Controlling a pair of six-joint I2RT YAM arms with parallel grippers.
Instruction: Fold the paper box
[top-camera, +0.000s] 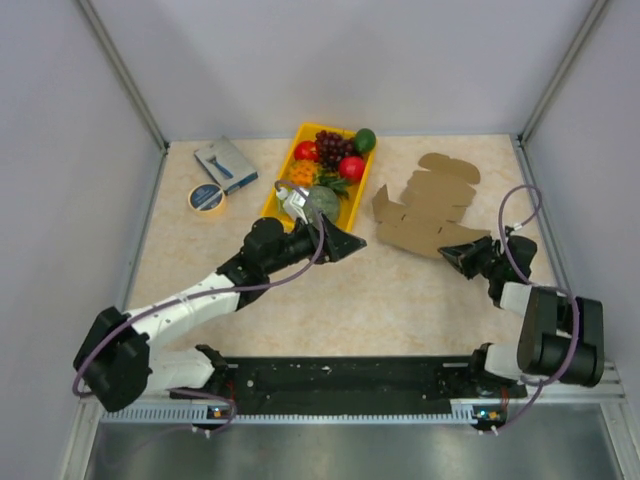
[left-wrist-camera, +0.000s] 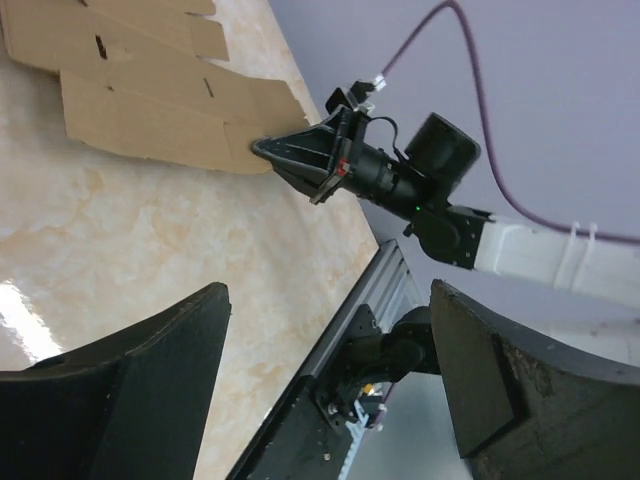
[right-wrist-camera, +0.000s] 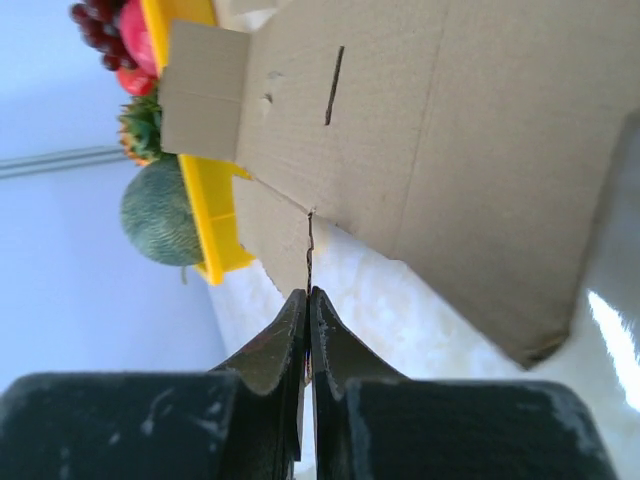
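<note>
Two grippers: right gripper (top-camera: 447, 254) is closed, tips at near edge of flat brown corrugated-cardboard paper box (top-camera: 430, 205), lying on table (top-camera: 380, 300) right of yellow plastic tray (top-camera: 282, 170); if pinched, cannot tell. Further left, left gripper (top-camera: 357, 243) is open, apart from box.

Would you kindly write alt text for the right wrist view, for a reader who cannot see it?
The right gripper, fingers shut, points at the near edge of the unfolded brown paper box lying on the beige table; whether it pinches the cardboard is unclear. At the upper left is a yellow tray with a green melon and other fruit.
</note>
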